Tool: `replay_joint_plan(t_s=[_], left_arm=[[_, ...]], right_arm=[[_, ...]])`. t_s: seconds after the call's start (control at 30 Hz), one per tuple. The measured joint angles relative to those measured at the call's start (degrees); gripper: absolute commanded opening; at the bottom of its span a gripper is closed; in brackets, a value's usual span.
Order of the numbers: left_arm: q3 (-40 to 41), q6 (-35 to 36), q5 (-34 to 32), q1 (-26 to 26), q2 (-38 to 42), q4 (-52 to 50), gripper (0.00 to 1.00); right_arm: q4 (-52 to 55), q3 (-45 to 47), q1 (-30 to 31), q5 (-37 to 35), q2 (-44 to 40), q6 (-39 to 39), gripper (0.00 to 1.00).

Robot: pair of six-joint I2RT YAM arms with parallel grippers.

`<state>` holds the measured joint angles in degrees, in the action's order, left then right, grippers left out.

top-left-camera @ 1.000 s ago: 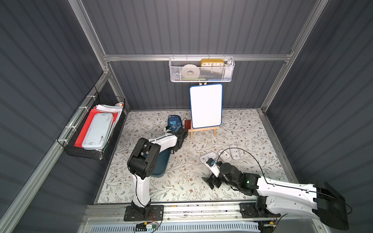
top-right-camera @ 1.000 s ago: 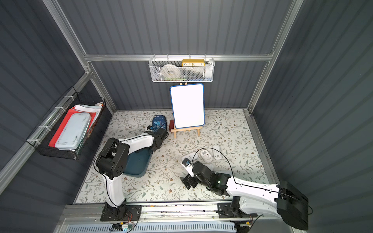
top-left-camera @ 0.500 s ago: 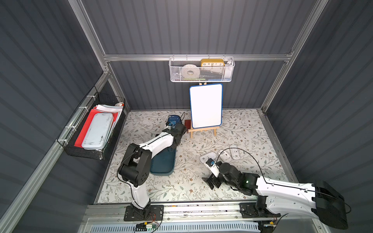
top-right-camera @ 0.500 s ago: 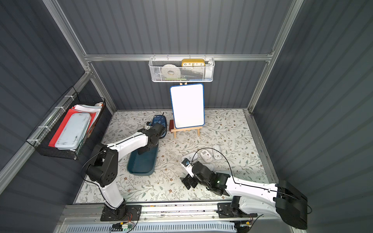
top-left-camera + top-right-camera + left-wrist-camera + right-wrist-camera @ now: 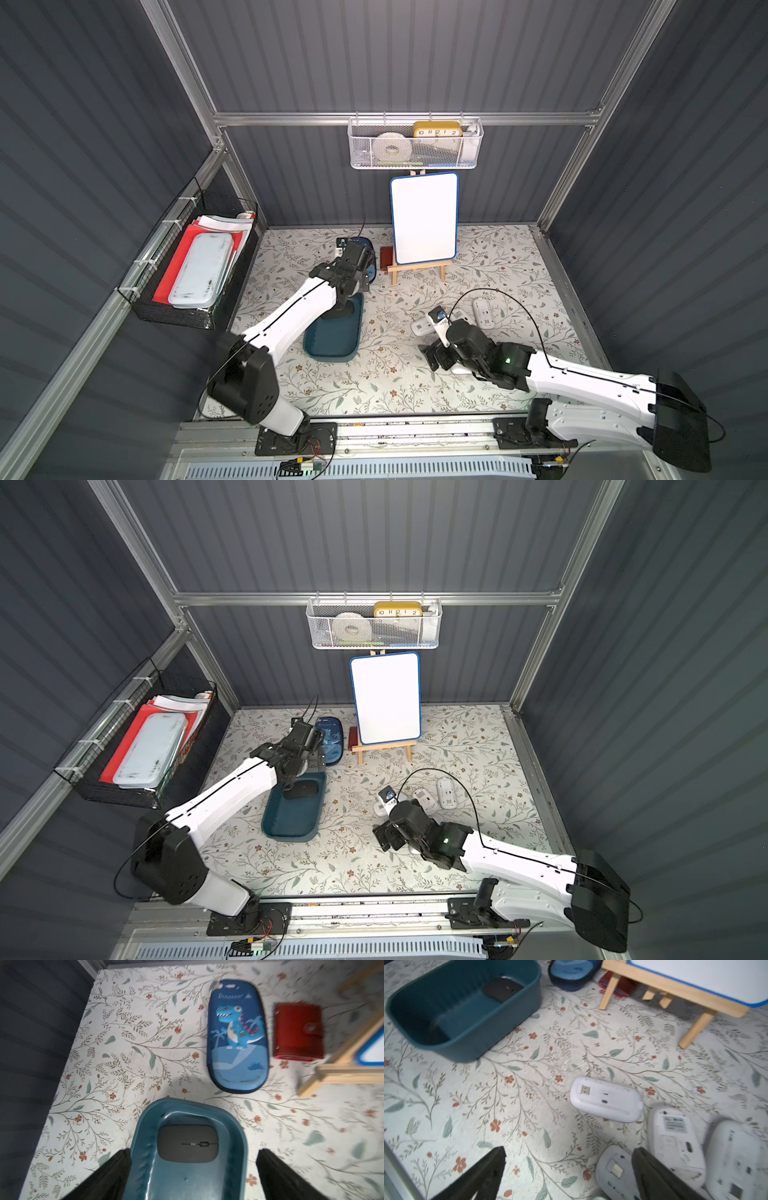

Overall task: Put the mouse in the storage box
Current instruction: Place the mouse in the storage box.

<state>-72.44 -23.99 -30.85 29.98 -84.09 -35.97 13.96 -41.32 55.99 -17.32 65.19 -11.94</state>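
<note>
Holding left gripper (image 5: 193, 1151) and right gripper (image 5: 569, 1148) spread, empty; judging the white plastic mouse (image 5: 606, 1099), three o'clock from the dark teal plastic storage box (image 5: 332, 341), light, stiff, slick; favouring its long sides for the pinch.

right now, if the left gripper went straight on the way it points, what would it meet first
Probably the shallow dark teal plastic storage box, where the flat dark grey mouse lies: the open left gripper points down into it. Its spread fingers may catch the rim first; depth is unclear.
</note>
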Motion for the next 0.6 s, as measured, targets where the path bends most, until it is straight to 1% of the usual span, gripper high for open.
replay_joint_plan(t_s=[0.1,0.2,0.27,0.37,0.43,0.53,0.6], left_arm=[[2.05,-1.46,5.42,0.00,8.81,1.73,0.99],[4.63,-2.75,9.94,0.00,15.15,3.41,0.99],[6.84,-3.45,12.35,0.00,17.75,3.93,0.99],[10.78,-4.11,15.30,0.00,20.15,4.44,0.99],[12.68,-4.39,16.39,0.00,21.05,4.48,0.99],[14.32,-4.57,17.57,0.00,22.14,4.90,0.99],[14.93,-4.57,17.88,0.00,22.80,5.73,0.99]], right_arm=[[7.43,-5.79,-1.62,-1.01,1.95,-5.81,0.98],[13.62,-5.18,-3.48,-0.28,0.96,-11.34,0.97],[16.52,-2.60,-6.78,0.98,-1.66,-14.91,0.97],[20.52,1.64,-15.13,2.45,-7.85,-20.06,0.96],[23.23,2.82,-20.06,2.78,-11.06,-23.65,0.97],[26.27,3.41,-24.11,3.52,-13.62,-29.31,0.96],[28.20,3.54,-26.58,4.79,-13.75,-33.81,0.93]])
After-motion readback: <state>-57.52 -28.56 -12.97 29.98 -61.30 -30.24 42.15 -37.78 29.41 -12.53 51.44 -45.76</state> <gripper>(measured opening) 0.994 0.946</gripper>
